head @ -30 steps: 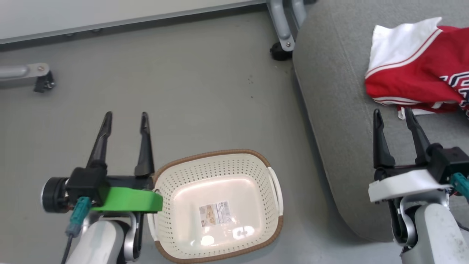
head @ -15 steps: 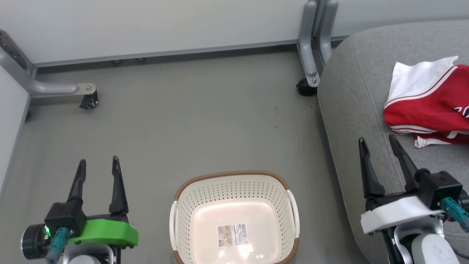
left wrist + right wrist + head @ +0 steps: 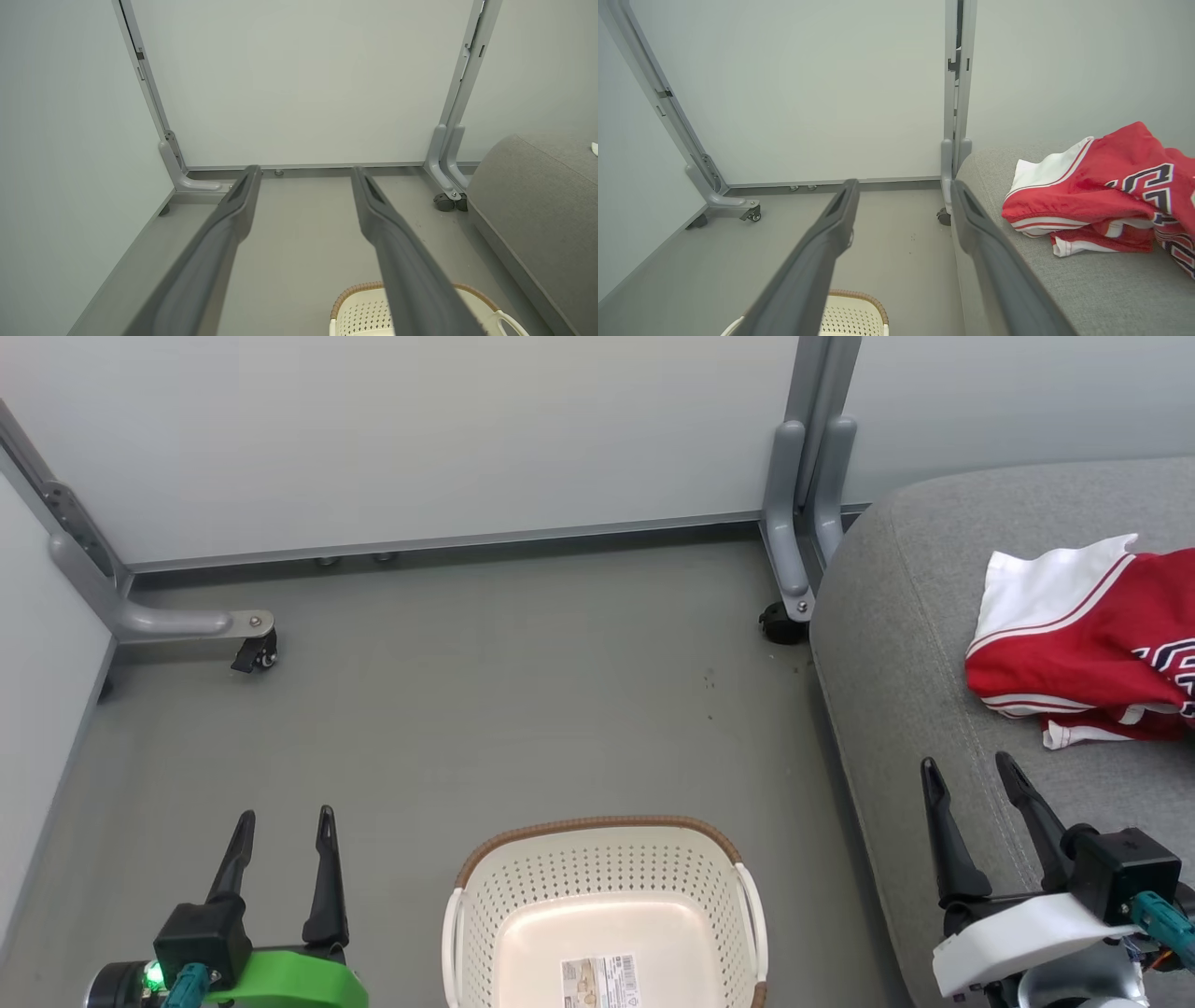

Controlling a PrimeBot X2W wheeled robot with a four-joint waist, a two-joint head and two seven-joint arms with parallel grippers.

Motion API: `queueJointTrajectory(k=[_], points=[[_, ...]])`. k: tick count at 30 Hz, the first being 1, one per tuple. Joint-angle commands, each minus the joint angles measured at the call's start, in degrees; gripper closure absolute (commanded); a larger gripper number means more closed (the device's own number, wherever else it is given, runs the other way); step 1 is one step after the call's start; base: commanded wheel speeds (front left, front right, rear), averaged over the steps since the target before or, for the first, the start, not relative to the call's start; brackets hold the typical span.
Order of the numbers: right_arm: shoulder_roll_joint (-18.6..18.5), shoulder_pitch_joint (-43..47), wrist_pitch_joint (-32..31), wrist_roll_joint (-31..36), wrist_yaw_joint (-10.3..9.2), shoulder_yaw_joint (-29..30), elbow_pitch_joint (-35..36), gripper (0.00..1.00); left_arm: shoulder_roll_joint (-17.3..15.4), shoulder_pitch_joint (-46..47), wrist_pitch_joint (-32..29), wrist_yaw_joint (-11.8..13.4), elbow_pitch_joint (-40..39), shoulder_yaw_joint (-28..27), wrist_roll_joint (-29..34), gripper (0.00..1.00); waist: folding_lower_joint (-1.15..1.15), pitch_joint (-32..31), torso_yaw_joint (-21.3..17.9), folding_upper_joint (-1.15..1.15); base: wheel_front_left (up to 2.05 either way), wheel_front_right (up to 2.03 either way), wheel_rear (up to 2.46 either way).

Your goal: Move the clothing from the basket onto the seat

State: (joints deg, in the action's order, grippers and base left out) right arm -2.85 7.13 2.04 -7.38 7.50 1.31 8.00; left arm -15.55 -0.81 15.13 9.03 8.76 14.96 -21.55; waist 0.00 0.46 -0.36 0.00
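Note:
The red and white clothing point(image 3: 1088, 639) point(image 3: 1101, 196) lies crumpled on the grey seat point(image 3: 915, 663) point(image 3: 1087, 289) point(image 3: 537, 196) at the right. The cream basket point(image 3: 607, 877) point(image 3: 355, 312) point(image 3: 854, 310) with a brown rim stands on the floor at bottom centre, holding just its label. My left gripper point(image 3: 285, 821) point(image 3: 303, 172) is open over bare floor, left of the basket. Above the seat's front left edge my right gripper point(image 3: 966, 770) point(image 3: 901, 186) is open too, a short way short of the clothing, with nothing between its fingers.
Pale partition panels close the back and left. Their grey metal feet with castors stand on the floor at the left point(image 3: 187, 621) and by the seat's corner point(image 3: 794, 579). Grey floor point(image 3: 523, 709) lies between the panels and the basket.
The head camera has tilted up, so the whole scene slid down the picture. Both grippers stay open and sit lower in view; the left one has drawn clear of the basket's rim.

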Motion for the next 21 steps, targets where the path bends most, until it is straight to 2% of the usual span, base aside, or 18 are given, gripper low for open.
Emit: queueJointTrajectory(k=[1, 21], points=[[-0.11, 1.03, -0.18, -0.25, -0.02, 0.18, 0.45, 0.0, -0.03, -0.93, 0.01, -0.46, 0.38, -0.2, 0.28, 0.0, 0.0, -0.33, -0.1, 0.0, 0.0, 0.0, 0.0], [-0.1, 2.06, -1.07, -0.86, -0.02, 0.4, 1.17, 0.0, 1.75, -0.72, 0.01, -2.12, 2.71, -1.81, 2.77, 0.0, 0.0, -0.97, 0.34, 0.0, 0.0, 0.0, 0.0]])
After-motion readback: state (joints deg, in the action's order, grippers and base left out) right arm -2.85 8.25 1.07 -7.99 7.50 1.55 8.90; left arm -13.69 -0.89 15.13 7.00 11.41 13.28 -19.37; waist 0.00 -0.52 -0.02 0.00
